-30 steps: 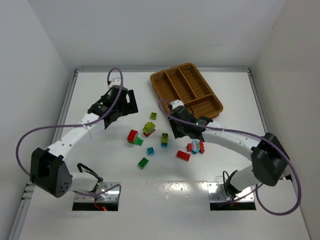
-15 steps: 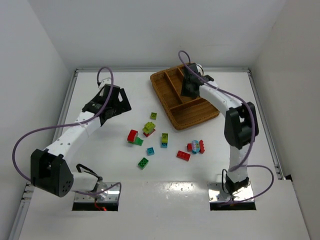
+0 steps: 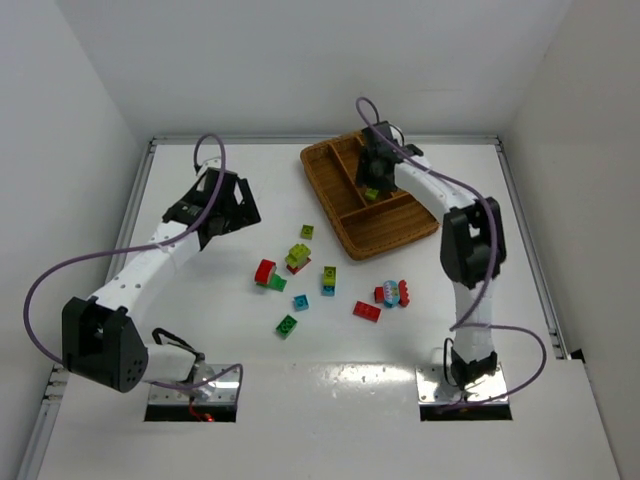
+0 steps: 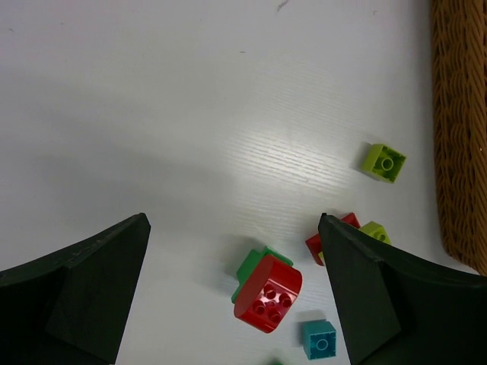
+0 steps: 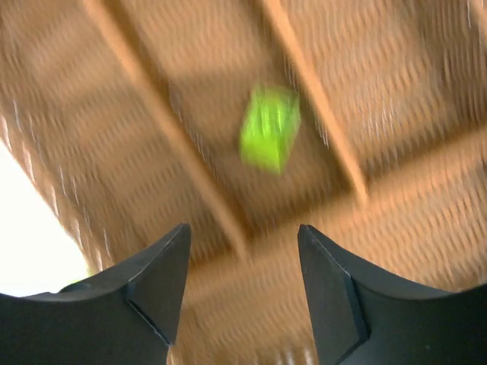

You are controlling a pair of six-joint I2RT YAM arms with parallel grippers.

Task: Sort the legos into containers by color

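The right arm reached far forward from its base, bent over the wicker tray [image 3: 395, 226], with the right gripper [image 5: 242, 233] pointed down into it; its claw stood apart with nothing between the fingers. Below it, a yellow-green brick [image 5: 270, 137] showed in the middle long compartment between two dividers, too blurred to tell whether it lay at rest. The left arm stretched out toward the far left of the white table [image 3: 200, 300], and the left gripper [image 4: 232, 220] hung spread wide and empty above bare tabletop. Plain white walls closed in the table. The remaining legos lay loose mid-table, apart from the tray, among them a red-and-green clump [image 4: 266, 293], a single yellow-green brick [image 4: 383, 162], a small cyan brick [image 4: 319, 338], and a red brick [image 3: 366, 311].
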